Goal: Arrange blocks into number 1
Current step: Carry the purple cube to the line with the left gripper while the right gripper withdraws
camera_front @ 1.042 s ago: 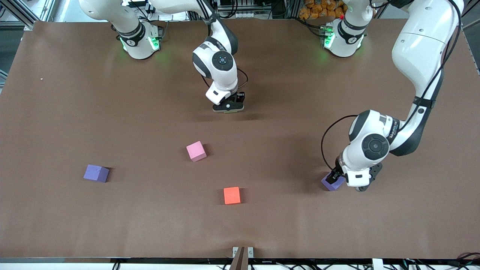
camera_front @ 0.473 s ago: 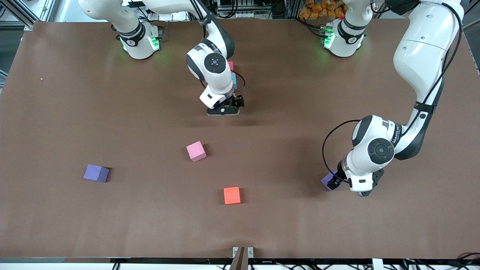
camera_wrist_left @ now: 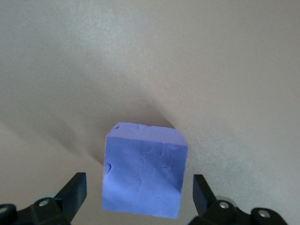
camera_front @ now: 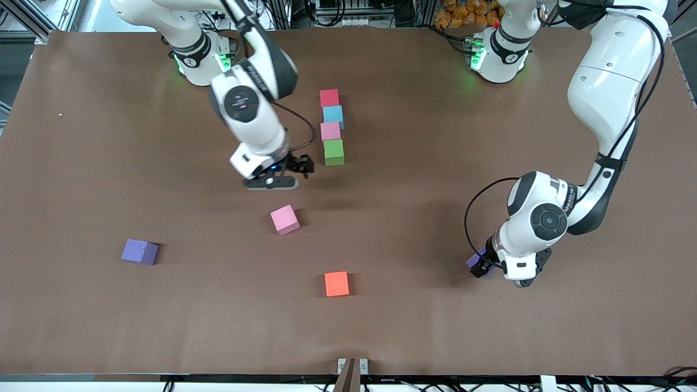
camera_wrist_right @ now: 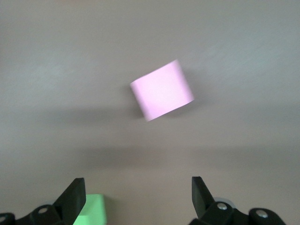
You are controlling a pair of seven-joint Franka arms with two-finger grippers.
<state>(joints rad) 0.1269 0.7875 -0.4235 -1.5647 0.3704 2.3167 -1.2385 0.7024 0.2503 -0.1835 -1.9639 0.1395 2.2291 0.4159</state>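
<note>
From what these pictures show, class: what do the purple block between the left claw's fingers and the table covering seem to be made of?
The purple block looks like soft foam with a matte finish: its faces show shallow dents and pits and no shine. The table covering looks like brown matte paper or felt-like sheet; it is flat, with only faint sheen, so which is uncertain. The left claw is open around the block.

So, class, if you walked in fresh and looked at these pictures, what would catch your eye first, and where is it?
A tidy column of four blocks: red block, blue block, pink block and green block, running toward the front camera. Beside its green end, the right gripper hangs open over bare table. Toward the left arm's end, the open left gripper straddles a purple block.
</note>
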